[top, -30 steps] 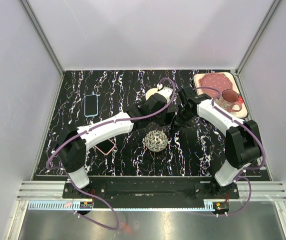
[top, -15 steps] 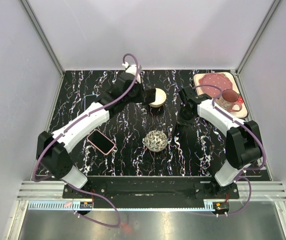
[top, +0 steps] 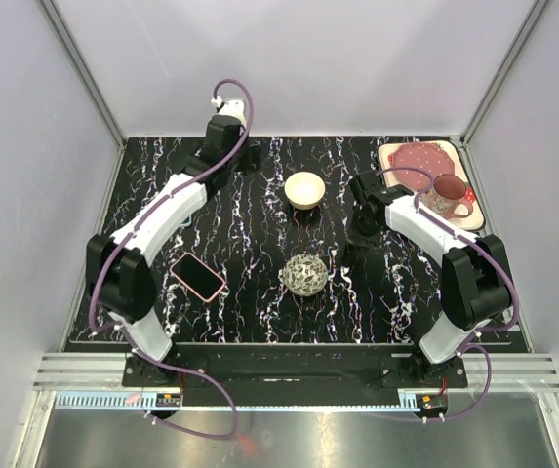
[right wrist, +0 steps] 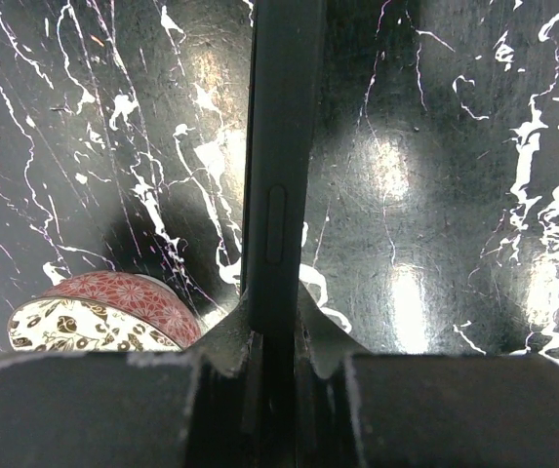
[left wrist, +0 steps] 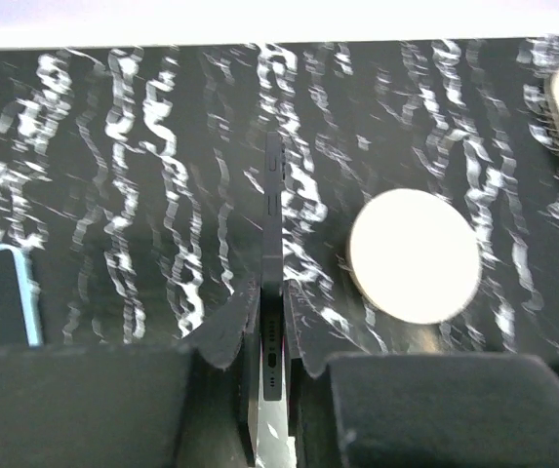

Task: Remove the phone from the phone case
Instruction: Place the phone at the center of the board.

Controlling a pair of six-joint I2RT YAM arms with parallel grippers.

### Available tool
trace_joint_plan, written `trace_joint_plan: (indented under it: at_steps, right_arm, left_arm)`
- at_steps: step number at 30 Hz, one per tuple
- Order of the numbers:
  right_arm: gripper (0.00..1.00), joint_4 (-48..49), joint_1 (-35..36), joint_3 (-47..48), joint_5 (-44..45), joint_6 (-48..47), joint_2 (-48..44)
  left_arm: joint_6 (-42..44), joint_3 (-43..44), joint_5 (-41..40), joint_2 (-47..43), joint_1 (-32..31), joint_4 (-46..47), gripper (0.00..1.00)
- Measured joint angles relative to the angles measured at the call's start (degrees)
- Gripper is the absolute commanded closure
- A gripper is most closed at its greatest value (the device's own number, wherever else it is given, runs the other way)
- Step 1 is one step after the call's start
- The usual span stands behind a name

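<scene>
Worktop (top: 259, 244): black and glossy, with white marble veins.
Phone (left wrist: 273, 214): one thin dark slab, seen edge-on, with side buttons and a bottom port. It is held up in the left gripper, above the far left part of the worktop.
Left gripper (left wrist: 272, 327): nearly closed, its two pads clamp the phone's port end.
Phone case (right wrist: 281, 146): one matte dark shell with a long button bump on its side.
Right gripper (right wrist: 275, 331): narrow, pinching the phone case at one end.
Others, one each: round cream bowl (top: 304, 189), leaf-patterned bowl with a red side, patterned cup (top: 445, 195) at the edge of a red plate (top: 411, 156), pink-rimmed phone (top: 198, 277), light blue-rimmed case (left wrist: 6, 292).
</scene>
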Motion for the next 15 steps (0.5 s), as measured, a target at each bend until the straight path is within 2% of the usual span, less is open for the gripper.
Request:
trace_joint_plan:
  at_steps: [8, 15]
  right_arm:
    - [1.0, 0.28, -0.02, 0.48, 0.02, -0.52, 1.75]
    - [1.0, 0.72, -0.22, 0.74, -0.04, -0.7, 3.93]
  left_arm:
    - [11.96, 15.69, -17.81, 19.12, -0.11, -1.27, 1.0]
    - [19.1, 25.24, -30.93, 34.05, -0.57, -0.96, 1.0]
